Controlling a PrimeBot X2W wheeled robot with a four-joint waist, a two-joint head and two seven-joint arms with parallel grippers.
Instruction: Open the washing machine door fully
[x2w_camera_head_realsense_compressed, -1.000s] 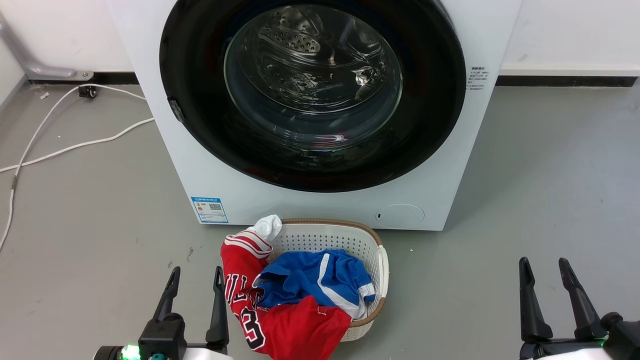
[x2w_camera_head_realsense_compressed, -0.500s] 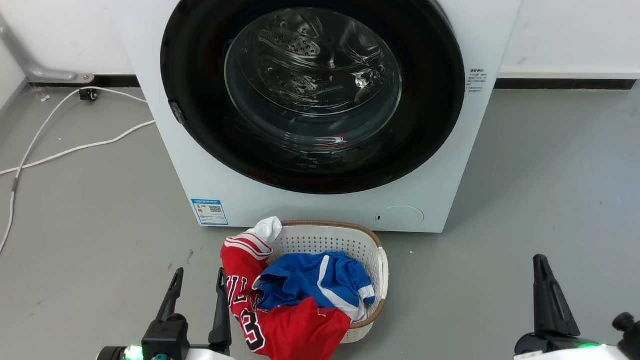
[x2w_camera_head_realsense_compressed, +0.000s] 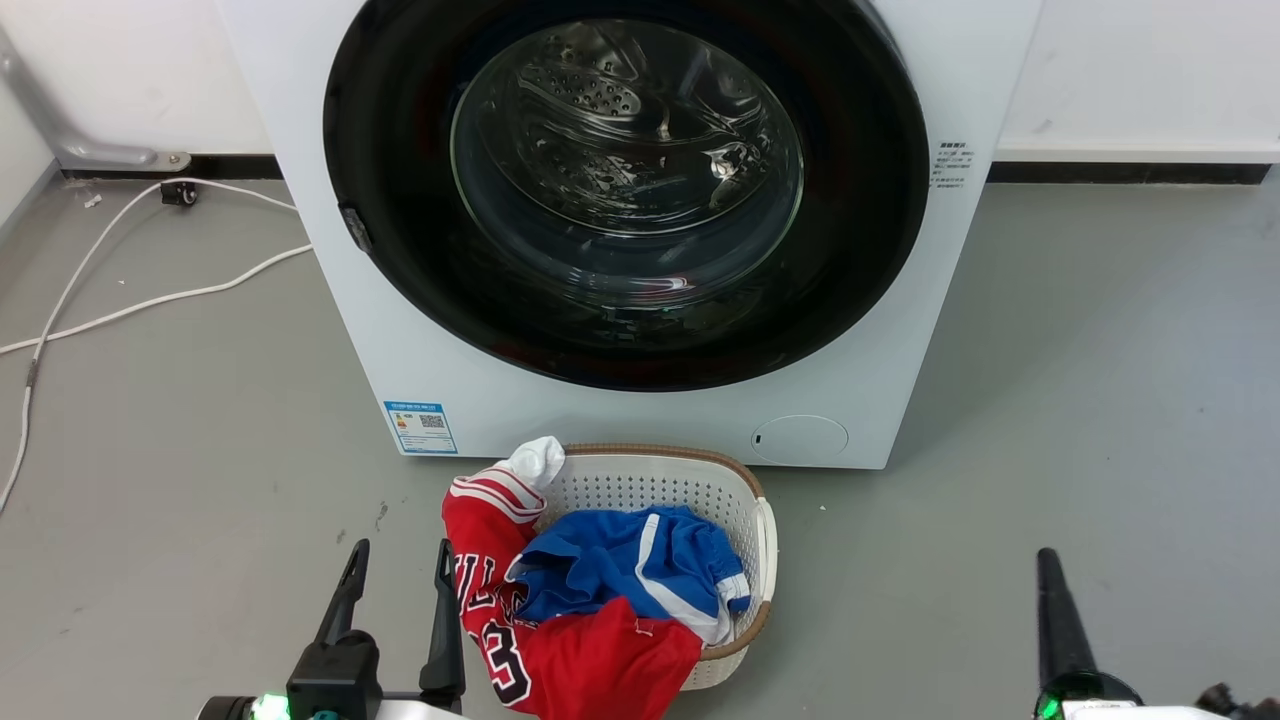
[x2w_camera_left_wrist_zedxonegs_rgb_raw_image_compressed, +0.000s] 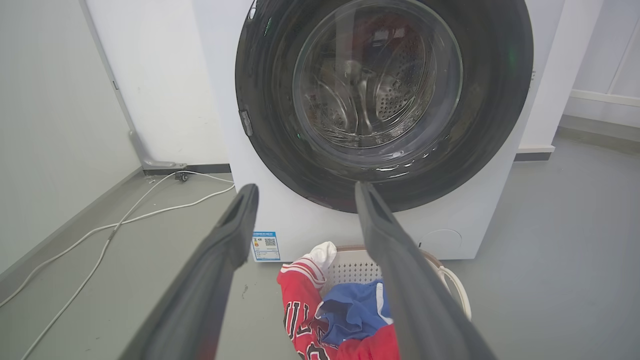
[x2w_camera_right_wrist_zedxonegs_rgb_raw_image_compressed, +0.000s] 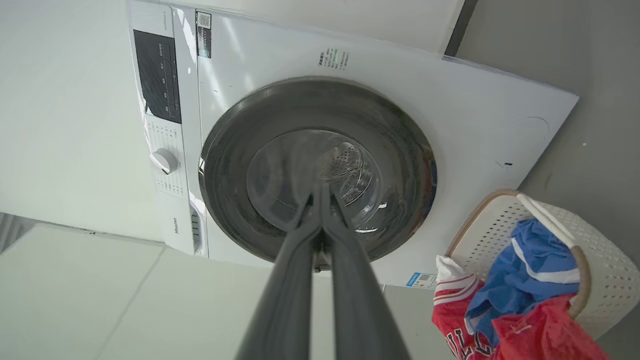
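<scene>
Left gripper (x2w_camera_head_realsense_compressed: 400, 548): fingers spread apart, nothing between them; low at the left of the head view, just left of the jersey (x2w_camera_head_realsense_compressed: 590, 660), tips pointing toward the machine (x2w_camera_head_realsense_compressed: 600, 425). Right gripper (x2w_camera_right_wrist_zedxonegs_rgb_raw_image_compressed: 320, 189): fingers pressed together at the tips, nothing clamped; in the head view turned edge-on at the lower right, presenting as one dark finger (x2w_camera_head_realsense_compressed: 1058, 620). Both well short of the machine, in contact with nothing. Between the two, on the floor (x2w_camera_head_realsense_compressed: 1100, 400): white perforated basket (x2w_camera_head_realsense_compressed: 766, 540) with a brown rim, close against the machine's base; actual contact not determinable. Inside it a blue garment (x2w_camera_head_realsense_compressed: 620, 560); red jersey draped over the basket's left rim and front. Straight ahead: door (x2w_camera_head_realsense_compressed: 880, 200), a glossy black disc with a clear glass bowl (x2w_camera_head_realsense_compressed: 620, 260) at centre, seated flat against the white front, steel drum (x2w_camera_head_realsense_compressed: 590, 95) visible through the glass. Small grey tab (x2w_camera_head_realsense_compressed: 352, 226) on the door's left edge. Below the door: blue label (x2w_camera_head_realsense_compressed: 420, 427) at lower left, round flap (x2w_camera_head_realsense_compressed: 800, 437) at lower right. In the right wrist view, dark panel (x2w_camera_right_wrist_zedxonegs_rgb_raw_image_compressed: 157, 75) and white knob (x2w_camera_right_wrist_zedxonegs_rgb_raw_image_compressed: 164, 161) on the front, past the door's rim. Left of the machine: white cable (x2w_camera_head_realsense_compressed: 150, 295) trailing across the floor.
</scene>
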